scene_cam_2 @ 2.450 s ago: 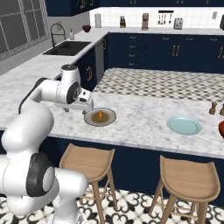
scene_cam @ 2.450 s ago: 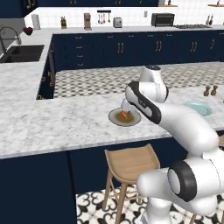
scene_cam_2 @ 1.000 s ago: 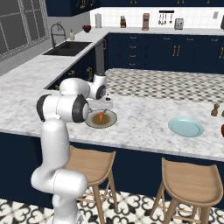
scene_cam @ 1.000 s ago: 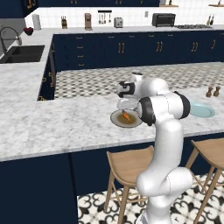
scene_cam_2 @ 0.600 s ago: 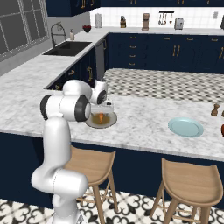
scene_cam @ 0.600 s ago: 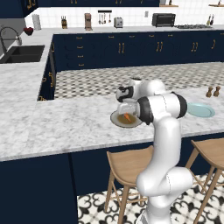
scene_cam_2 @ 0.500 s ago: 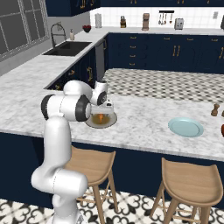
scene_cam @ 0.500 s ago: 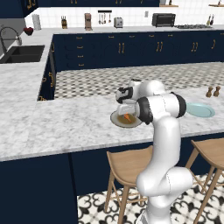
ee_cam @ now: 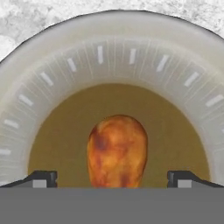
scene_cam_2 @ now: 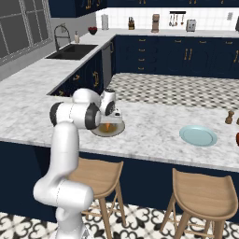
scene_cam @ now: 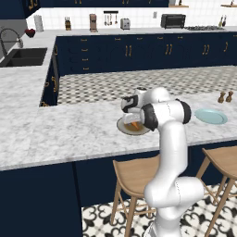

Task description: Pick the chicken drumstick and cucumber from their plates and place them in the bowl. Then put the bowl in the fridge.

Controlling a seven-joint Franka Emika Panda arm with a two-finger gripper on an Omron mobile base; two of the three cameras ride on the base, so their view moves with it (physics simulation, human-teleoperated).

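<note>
Along the bottom of the hand view the gripper (ee_cam: 112, 178) hangs released, its two dark fingertips (ee_cam: 41, 178) set wide either side of the chicken drumstick (ee_cam: 117, 151), which lies on the olive-brown plate (ee_cam: 131, 61). Judged from this, the first pick is in hand; next the jaws need to drop a little and close across the meat. Moving right in the right base view, one pale blue plate (scene_cam_2: 198, 136) sits well apart on the counter (scene_cam_2: 154, 126). Count: one drumstick, two plates.
</note>
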